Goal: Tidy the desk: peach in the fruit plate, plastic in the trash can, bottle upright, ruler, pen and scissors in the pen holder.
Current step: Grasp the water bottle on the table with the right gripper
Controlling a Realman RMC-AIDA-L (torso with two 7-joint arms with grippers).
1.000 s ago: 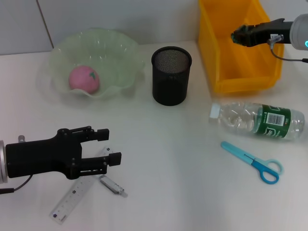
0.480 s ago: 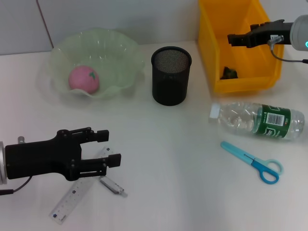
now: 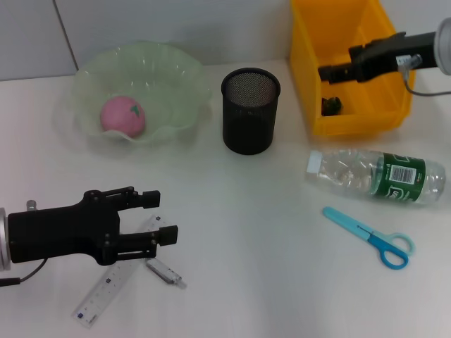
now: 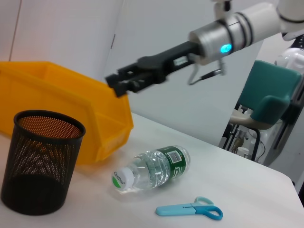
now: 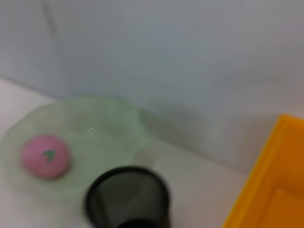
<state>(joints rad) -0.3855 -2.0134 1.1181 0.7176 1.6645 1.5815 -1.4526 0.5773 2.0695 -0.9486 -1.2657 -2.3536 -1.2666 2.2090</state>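
A pale desk (image 3: 268, 232) runs to a grey wall. The right gripper (image 3: 330, 71) hangs over the yellow trash can (image 3: 394, 121) at far right, jaws wide open and holding nothing; the dark plastic scrap (image 3: 331, 105) lies inside, so that job looks done. The peach (image 3: 122, 115) already sits in the fruit plate (image 3: 176, 77) at far left. Left to do: the bottle (image 3: 377, 175) lies on its side, the scissors (image 3: 370, 236) near it. The left gripper (image 3: 153, 215), parted and empty, hovers near left over the ruler (image 3: 106, 287) and pen (image 3: 166, 272). The pen holder (image 3: 251, 110) looks empty.
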